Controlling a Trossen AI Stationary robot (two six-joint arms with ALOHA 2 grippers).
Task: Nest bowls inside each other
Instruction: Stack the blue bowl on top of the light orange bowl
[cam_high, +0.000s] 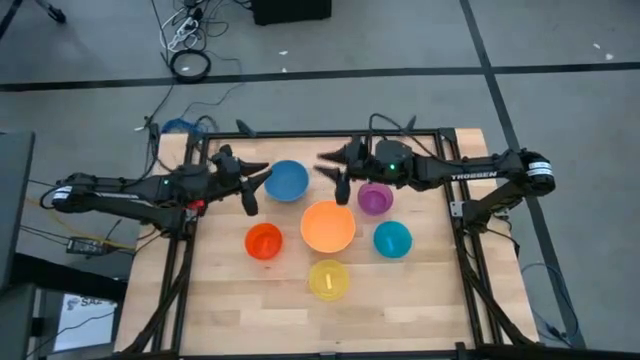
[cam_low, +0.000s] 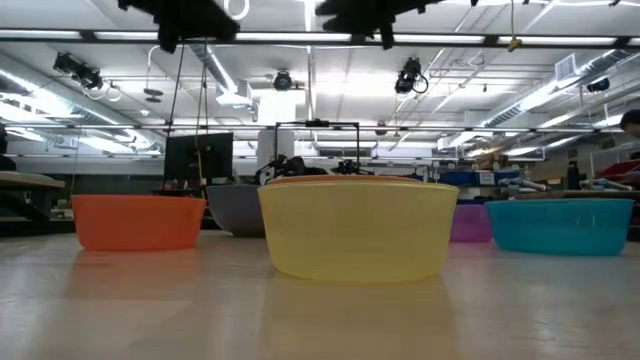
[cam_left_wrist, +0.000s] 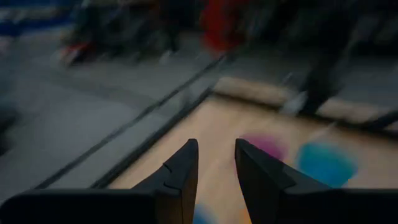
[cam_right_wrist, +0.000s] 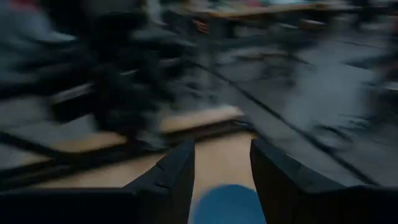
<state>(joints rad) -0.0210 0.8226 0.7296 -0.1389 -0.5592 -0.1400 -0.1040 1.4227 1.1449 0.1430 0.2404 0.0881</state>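
- Six bowls are sitting apart on the desk (cam_high: 220, 320), none nested yet: orange bowl (cam_high: 327, 227) in the middle, blue bowl (cam_high: 287, 181) behind it, purple bowl (cam_high: 375, 198) and teal bowl (cam_high: 392, 240) on the right-arm side, red-orange bowl (cam_high: 264, 241) on the left-arm side, yellow bowl (cam_high: 328, 279) nearest the front edge.
- Largest risk, as I judge it: both arms are reaching toward the same middle patch. The left tool (cam_high: 255, 187) is hanging just beside the blue bowl and the right tool (cam_high: 336, 173) is hanging near the blue and orange bowls, so the two could be colliding if both go for the blue bowl.
- Next risk: order of nesting. The orange bowl is looking the biggest; dropping it into a smaller one would be leaving it perched and wobbling.
- Lesser risk: these light plastic bowls are likely sliding or tipping if a finger is catching a rim instead of straddling it.
- Tool state: both are standing spread, holding nothing; each wrist view is showing an empty gap between the fingers.
- Hard to make out: both wrist views are smearing, so the room behind is unreadable.
- Low view: the yellow bowl is hiding most of the orange one; both tools are cut off at the upper edge, so height above the bowls is unclear.
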